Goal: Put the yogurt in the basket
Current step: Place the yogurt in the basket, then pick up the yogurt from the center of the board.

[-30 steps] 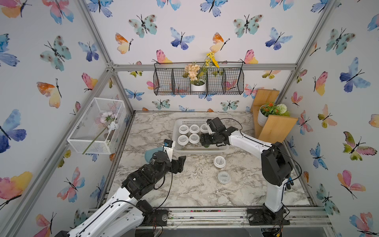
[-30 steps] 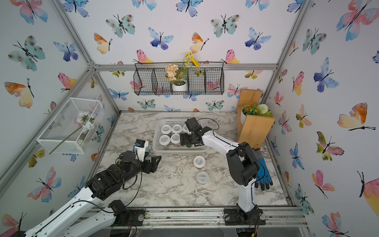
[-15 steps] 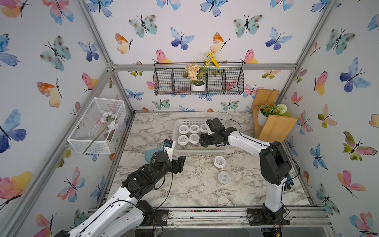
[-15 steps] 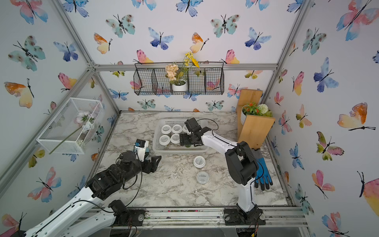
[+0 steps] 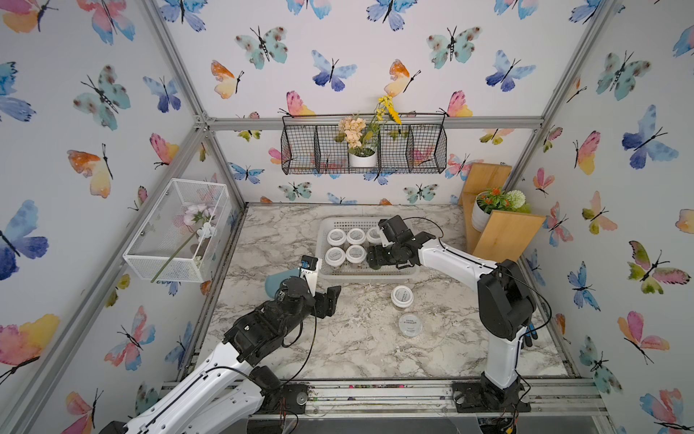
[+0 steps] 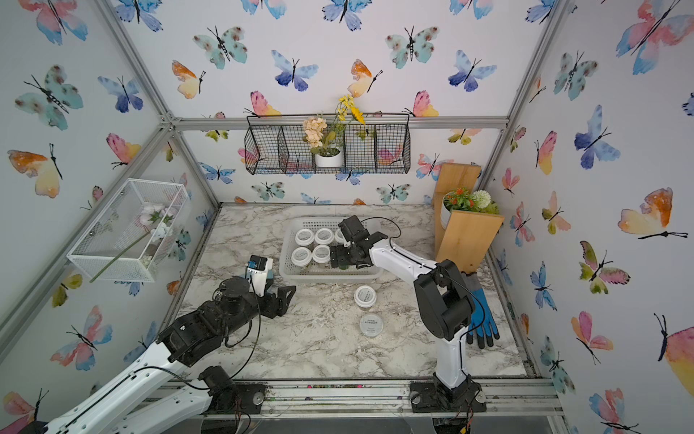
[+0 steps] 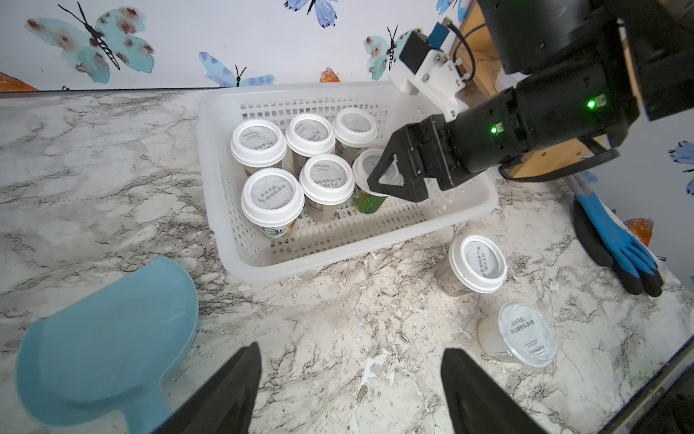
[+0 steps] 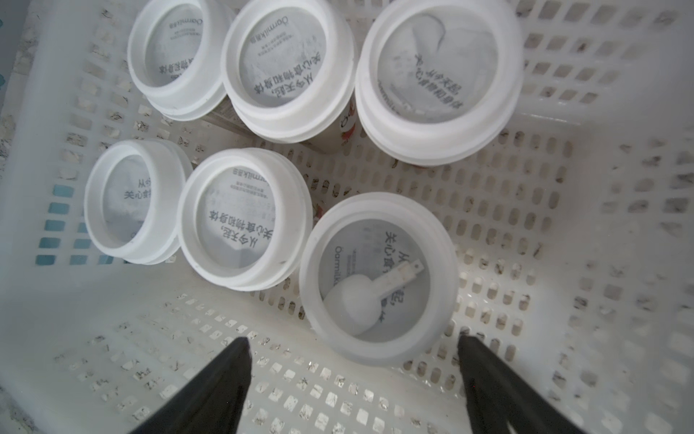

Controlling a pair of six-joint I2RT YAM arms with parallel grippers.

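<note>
I have the right pincer (image 8: 353, 340) hanging inside the basket (image 8: 601, 180), fingers spread wide and nothing clamped between them. Just ahead of its tips stands the nearest yogurt cup (image 8: 379, 278), upright on the basket floor, with a small white spoon showing through its lid. One finger (image 8: 484, 375) sits very close to the lid's rim and the other is well clear, so I read the cup as not gripped. Beside that cup, two more share its row, and three stand in a row farther from the pincer. These five other cups (image 8: 244, 218) are packed nearly lid to lid. From the left wrist view, a right pincer finger crosses in front of the nearest cup's lid.

My left pincer (image 7: 351, 347) hangs outside the basket over bare bench (image 7: 94, 169), fingers moderately apart and holding nothing. The basket's perforated wall lies straight ahead of it. Two cups are still out on the bench, ahead of this pincer and off toward the right arm's side. The white-rimmed cup (image 7: 477, 263) is just outside the basket wall. The flat-lidded cup (image 7: 525, 334) stands near it but apart, farther from the basket. Both are upright.

A blue scoop (image 7: 105, 330) lies close beside the left pincer, on the side away from the right arm. A blue glove (image 7: 616, 244) lies beyond the two loose cups, by the right arm's base.
</note>
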